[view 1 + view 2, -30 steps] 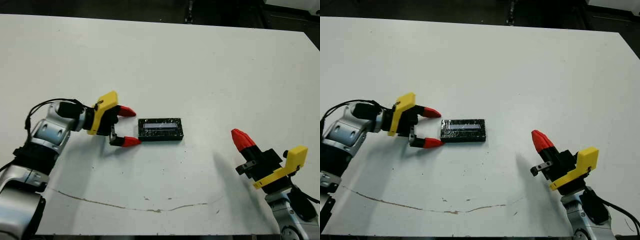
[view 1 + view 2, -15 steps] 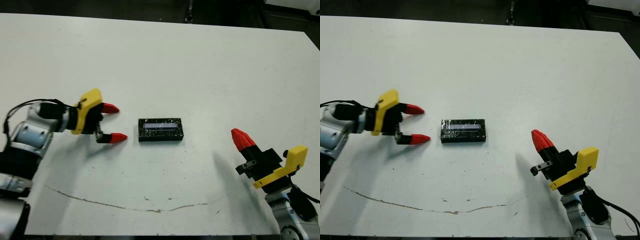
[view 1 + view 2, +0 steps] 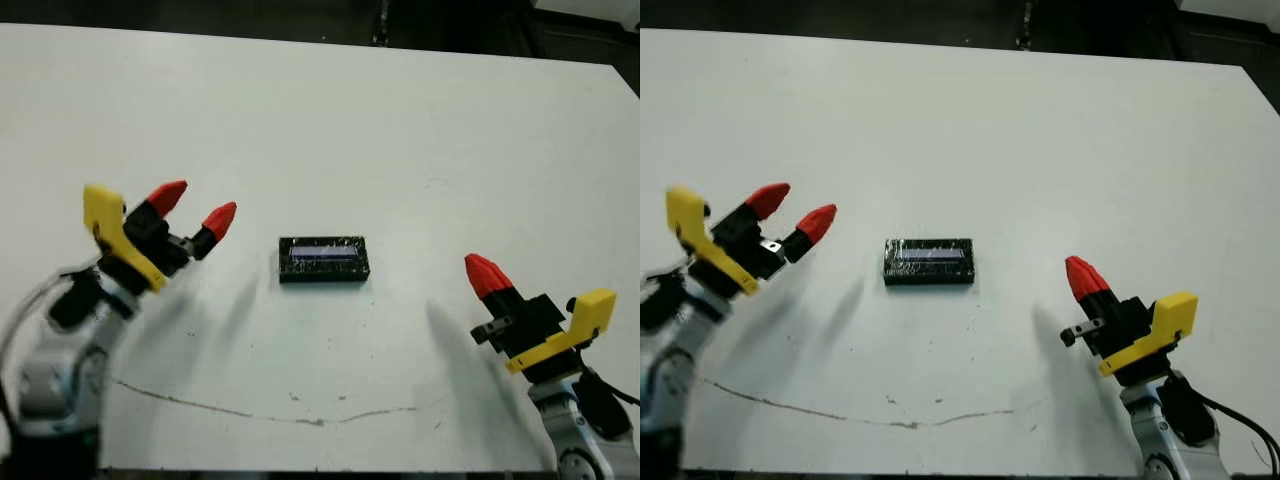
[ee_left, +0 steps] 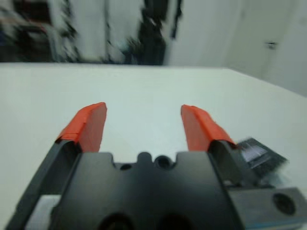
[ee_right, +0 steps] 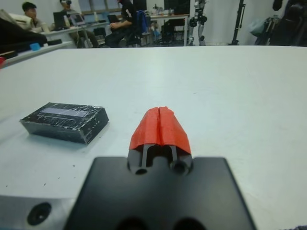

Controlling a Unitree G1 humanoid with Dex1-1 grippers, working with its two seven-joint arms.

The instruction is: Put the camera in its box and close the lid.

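Observation:
The black, silver-speckled lid [image 3: 323, 260] lies flat at the middle of the white table [image 3: 420, 130], with a pale strip along its top. It forms one closed block, also seen as the lid [image 5: 64, 120] in the right wrist view. The box's white walls are hidden beneath it, and the camera is out of view. My left gripper [image 3: 195, 205] is open and holds nothing, raised well to the left of the lid. My right gripper [image 3: 483, 272] is shut on nothing, low over the table to the lid's right, pointing forward past it.
A thin dark scratch line [image 3: 250, 412] runs along the table near the front edge. In the right wrist view, people [image 5: 29, 9] sit at desks beyond the table's far edge.
My left gripper has drawn back leftward from the lid's left end, risen and turned, still open. The lid and the right arm have stayed put.

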